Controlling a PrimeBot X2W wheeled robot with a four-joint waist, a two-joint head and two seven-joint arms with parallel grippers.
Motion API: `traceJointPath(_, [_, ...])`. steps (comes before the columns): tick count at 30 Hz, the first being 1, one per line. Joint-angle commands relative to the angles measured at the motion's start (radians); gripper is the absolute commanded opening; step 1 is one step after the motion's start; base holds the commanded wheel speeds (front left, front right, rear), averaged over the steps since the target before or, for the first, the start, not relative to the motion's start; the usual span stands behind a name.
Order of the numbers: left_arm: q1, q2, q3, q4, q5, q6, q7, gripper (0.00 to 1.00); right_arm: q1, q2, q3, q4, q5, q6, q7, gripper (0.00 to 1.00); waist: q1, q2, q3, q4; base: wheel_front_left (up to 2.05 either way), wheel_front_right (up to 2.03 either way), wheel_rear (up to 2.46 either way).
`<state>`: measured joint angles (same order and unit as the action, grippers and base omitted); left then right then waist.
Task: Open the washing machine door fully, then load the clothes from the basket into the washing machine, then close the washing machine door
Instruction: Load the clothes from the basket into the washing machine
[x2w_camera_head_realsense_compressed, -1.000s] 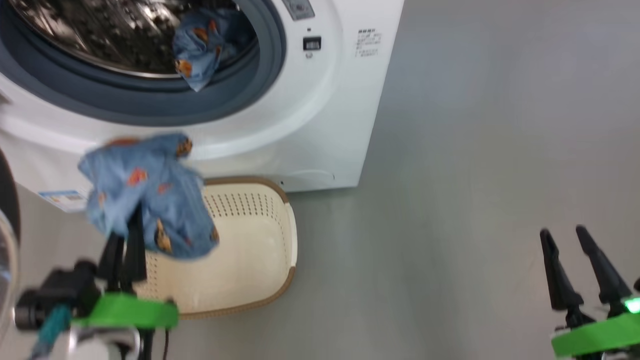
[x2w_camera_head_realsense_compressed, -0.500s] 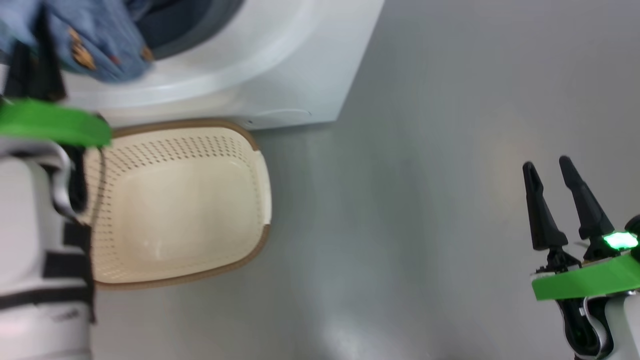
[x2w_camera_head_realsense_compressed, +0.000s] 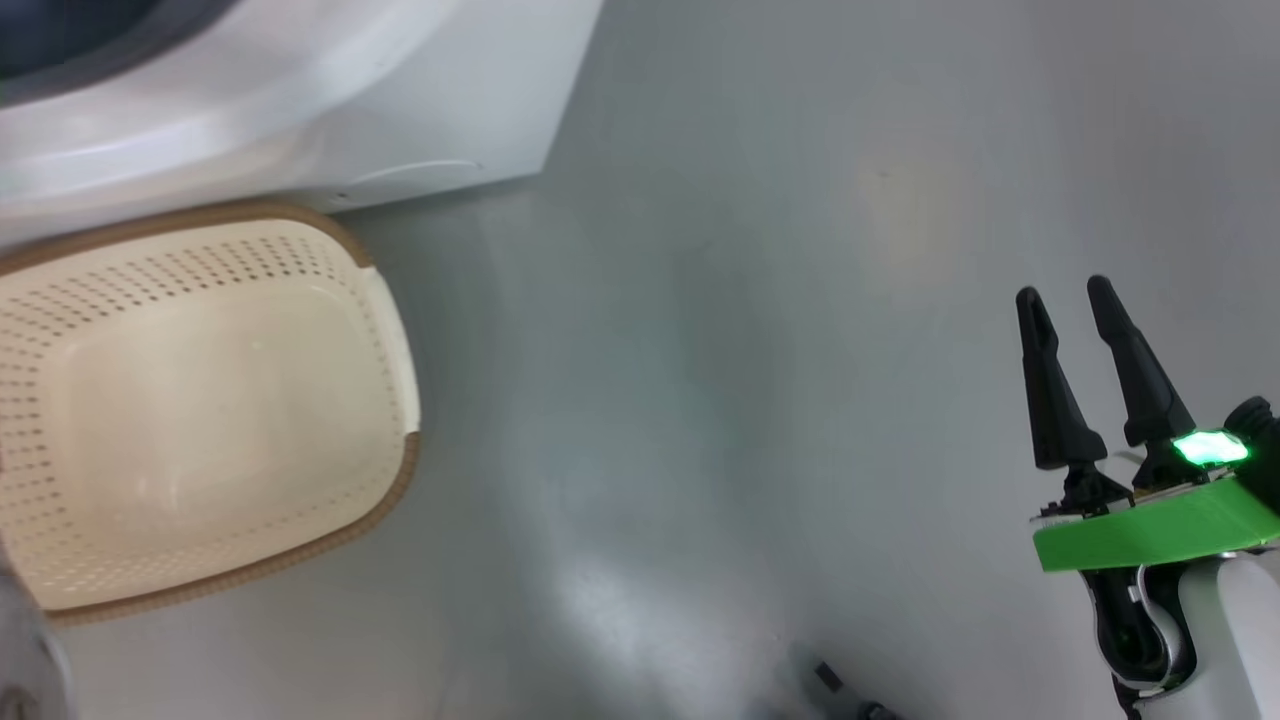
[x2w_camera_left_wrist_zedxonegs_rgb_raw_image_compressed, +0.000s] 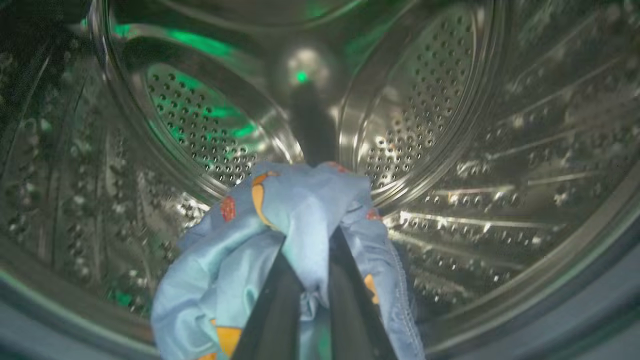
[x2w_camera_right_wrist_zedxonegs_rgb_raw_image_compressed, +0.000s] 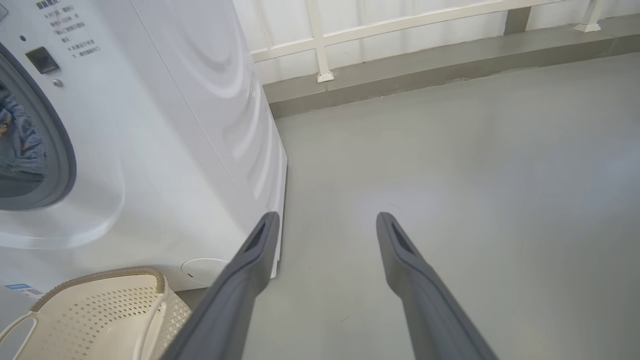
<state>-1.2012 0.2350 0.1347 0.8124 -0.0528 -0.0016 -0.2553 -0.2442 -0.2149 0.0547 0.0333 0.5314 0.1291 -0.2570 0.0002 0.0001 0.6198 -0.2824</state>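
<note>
Left hand (x2w_camera_left_wrist_zedxonegs_rgb_raw_image_compressed: 309, 270) is clamped on the blue garment (x2w_camera_left_wrist_zedxonegs_rgb_raw_image_compressed: 295, 210) inside the washer drum (x2w_camera_left_wrist_zedxonegs_rgb_raw_image_compressed: 450, 150), right hand (x2w_camera_head_realsense_compressed: 1062, 290) spread idle, so I'd release deep so nothing hangs out.

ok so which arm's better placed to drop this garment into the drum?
Left. The left fingers are shut on the blue garment, inside the drum. The right fingers stand open over the floor, off to the side.
</note>
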Motion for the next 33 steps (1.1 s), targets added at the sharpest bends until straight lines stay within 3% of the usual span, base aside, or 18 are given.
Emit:
traceJointPath(1, [-0.043,0.05,0.008,-0.053,0.012,0.012,-0.006,0.0,-0.001,-0.007,0.021,-0.021,0.007,0.002,-0.005,1.0,-0.0002,-0.0001,0.04,-0.037,0.0,0.0,0.0])
traceJointPath(3, [-0.071,0.055,0.009,-0.087,0.016,0.022,-0.006,0.0,-0.005,-0.004,0.022,-0.022,0.007,0.002,-0.005,1.0,-0.0002,-0.0001,0.047,-0.041,0.0,0.0,0.0])
traceJointPath(4, [-0.078,0.057,0.012,-0.096,0.018,0.031,-0.006,0.47,-0.008,-0.003,0.023,-0.022,0.007,0.002,-0.005,1.0,-0.0002,-0.0001,0.049,-0.042,0.0,0.0,0.0])
traceJointPath(5, [-0.078,0.058,0.013,-0.084,0.02,0.038,-0.006,1.0,-0.01,-0.002,0.025,-0.022,0.007,0.002,-0.005,1.0,-0.0002,-0.0001,0.05,-0.043,0.0,0.0,0.0])
traceJointPath(16, [-0.038,0.06,0.02,-0.069,0.012,0.054,-0.006,1.0,-0.013,-0.006,0.025,-0.024,0.009,0.002,-0.005,1.0,-0.0002,-0.0001,0.045,-0.029,0.0,0.0,0.0])
traceJointPath(33, [0.199,-0.02,0.037,-0.146,-0.004,0.046,-0.006,1.0,0.014,-0.048,0.021,-0.026,-0.012,0.002,-0.005,1.0,-0.0002,-0.0001,-0.053,0.04,0.0,0.0,0.0])
